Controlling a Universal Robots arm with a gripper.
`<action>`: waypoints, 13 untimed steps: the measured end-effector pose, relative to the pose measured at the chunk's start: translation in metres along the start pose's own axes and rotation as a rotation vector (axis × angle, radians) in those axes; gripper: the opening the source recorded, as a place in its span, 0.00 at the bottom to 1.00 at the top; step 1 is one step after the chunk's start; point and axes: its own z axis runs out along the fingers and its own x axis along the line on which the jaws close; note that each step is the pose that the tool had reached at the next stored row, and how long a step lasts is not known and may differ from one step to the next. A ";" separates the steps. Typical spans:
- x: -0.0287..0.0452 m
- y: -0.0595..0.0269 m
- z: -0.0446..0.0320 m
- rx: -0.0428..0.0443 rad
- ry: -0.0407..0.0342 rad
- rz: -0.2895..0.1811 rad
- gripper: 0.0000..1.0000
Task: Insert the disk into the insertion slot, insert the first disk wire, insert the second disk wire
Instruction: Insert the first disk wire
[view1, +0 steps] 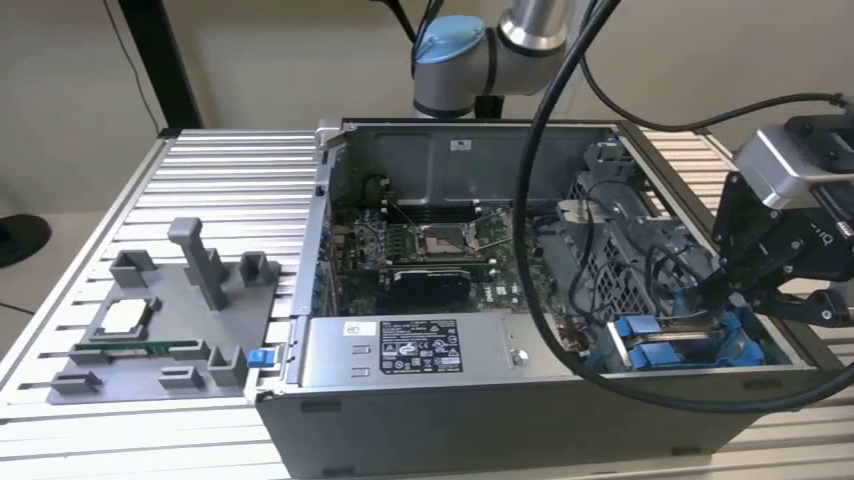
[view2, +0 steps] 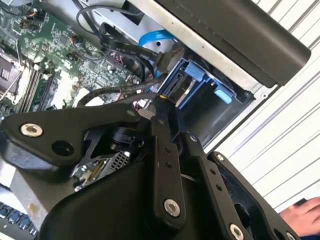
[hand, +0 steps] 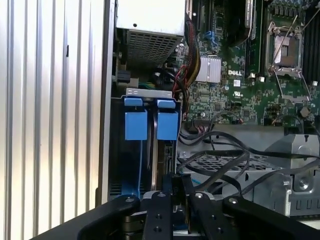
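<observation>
The black two-finger gripper (hand: 178, 181) has its jaws pinched nearly together, apparently nipping the end of a black sleeved wire (view2: 115, 92). Just beyond, the blue-framed silver disk (hand: 167, 125) sits in the dark metal insertion slot (hand: 116, 150) at the open grey computer case's (view1: 441, 400) corner. Best keep the plug square and push straight

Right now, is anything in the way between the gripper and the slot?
Nothing visible. In the first wrist view the gripper sits right at the slot with its blue rails. Black cables lie beside it over the grey cage, close by but not between the two.
</observation>
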 end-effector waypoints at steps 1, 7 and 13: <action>0.0000 0.0000 0.0000 -0.0001 0.0000 0.000 0.00; 0.0003 -0.0055 0.0007 -0.0573 -0.0025 0.011 0.00; 0.0017 -0.0196 0.0069 -0.0690 -0.0062 0.013 0.00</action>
